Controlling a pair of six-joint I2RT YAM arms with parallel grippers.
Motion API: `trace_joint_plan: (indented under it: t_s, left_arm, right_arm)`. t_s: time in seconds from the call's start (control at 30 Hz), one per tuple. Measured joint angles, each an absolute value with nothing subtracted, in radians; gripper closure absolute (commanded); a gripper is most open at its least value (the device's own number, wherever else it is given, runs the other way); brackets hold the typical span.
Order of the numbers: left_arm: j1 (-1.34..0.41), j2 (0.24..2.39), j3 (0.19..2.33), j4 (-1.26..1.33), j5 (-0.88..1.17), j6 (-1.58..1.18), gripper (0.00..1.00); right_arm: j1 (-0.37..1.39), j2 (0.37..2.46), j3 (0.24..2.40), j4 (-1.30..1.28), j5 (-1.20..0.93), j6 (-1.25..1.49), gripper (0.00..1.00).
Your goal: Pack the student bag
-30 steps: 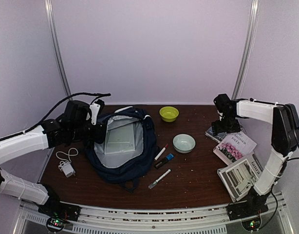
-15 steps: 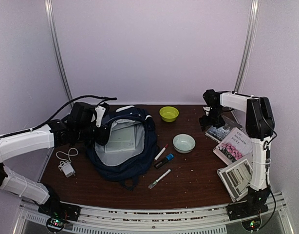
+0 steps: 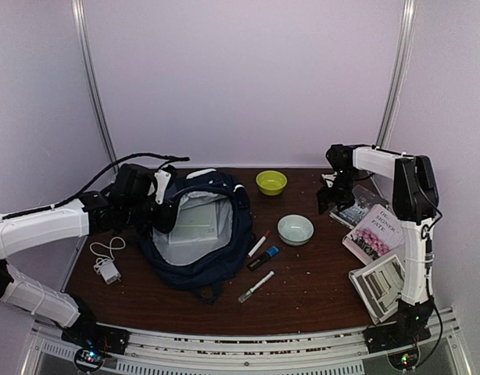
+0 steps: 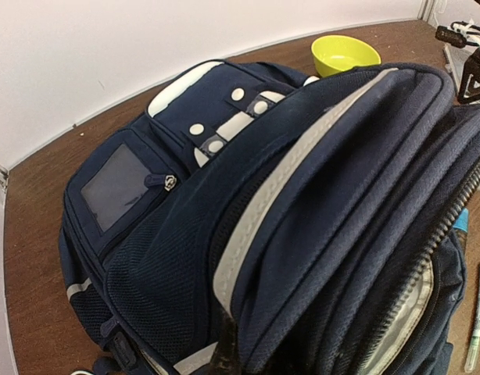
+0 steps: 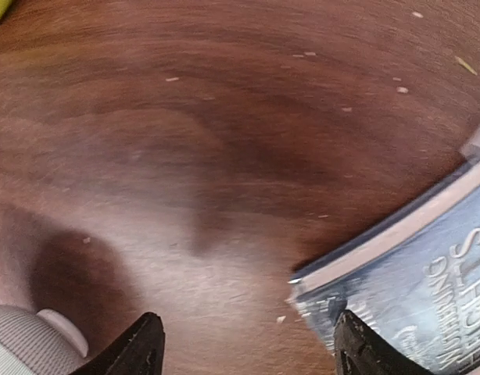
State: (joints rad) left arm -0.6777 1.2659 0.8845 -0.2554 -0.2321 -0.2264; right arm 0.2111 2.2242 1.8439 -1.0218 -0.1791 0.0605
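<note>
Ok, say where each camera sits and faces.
Top external: above and behind the bases, looking down on the table; both arms show.
Left wrist: on the left arm, facing the student bag and yellow bowl; left fingers barely show.
Right wrist: pointing down at the table and a blue book corner; right fingers show, apart.
Shared: top external and left wrist both catch bag and bowl.

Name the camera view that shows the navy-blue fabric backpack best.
The top external view. It takes in the whole navy-blue fabric backpack, lying on the table with its main compartment open and the grey lining visible. The left wrist view is a close-up of its upper part, pockets and zip, and cuts off the rest. The right wrist view shows none of it.
</note>
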Motion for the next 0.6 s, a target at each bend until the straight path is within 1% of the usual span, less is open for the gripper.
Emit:
trace_joint_plan:
  t_s: [0.03, 0.1, 0.2, 0.23, 0.27, 0.3, 0.47, 0.53, 0.6]
  left_arm:
    - [-0.677, 1.268, 0.888, -0.255, -0.232, -0.226, 1.0]
    - [-0.677, 1.269, 0.89, -0.255, -0.233, -0.226, 1.0]
    - [-0.676, 1.267, 0.89, -0.256, -0.236, -0.226, 1.0]
    - [-0.676, 1.266, 0.89, -0.256, -0.238, -0.226, 1.0]
    - [-0.676, 1.266, 0.89, -0.256, -0.24, -0.226, 1.0]
    - [-0.676, 1.264, 0.89, -0.256, -0.242, -0.226, 1.0]
    - [-0.675, 1.262, 0.89, -0.255, -0.246, -0.226, 1.0]
    - [-0.675, 1.262, 0.89, -0.255, -0.246, -0.225, 1.0]
    - [-0.675, 1.262, 0.89, -0.256, -0.246, -0.223, 1.0]
  right_arm:
    - [0.212, 2.215, 1.835, -1.014, -0.2, 0.063, 0.16]
    - [0.213, 2.186, 1.804, -0.995, -0.193, 0.074, 0.1]
    - [0.179, 2.107, 1.748, -0.966, -0.123, 0.088, 0.07]
    - [0.152, 2.084, 1.742, -0.963, -0.101, 0.094, 0.07]
    - [0.12, 2.067, 1.742, -0.957, -0.084, 0.099, 0.03]
    - [0.078, 2.052, 1.743, -0.948, -0.066, 0.103, 0.02]
    - [-0.109, 2.043, 1.716, -0.925, 0.007, 0.118, 0.01]
    - [-0.127, 2.043, 1.682, -0.924, 0.023, 0.121, 0.01]
    - [-0.117, 2.049, 1.655, -0.925, 0.025, 0.125, 0.04]
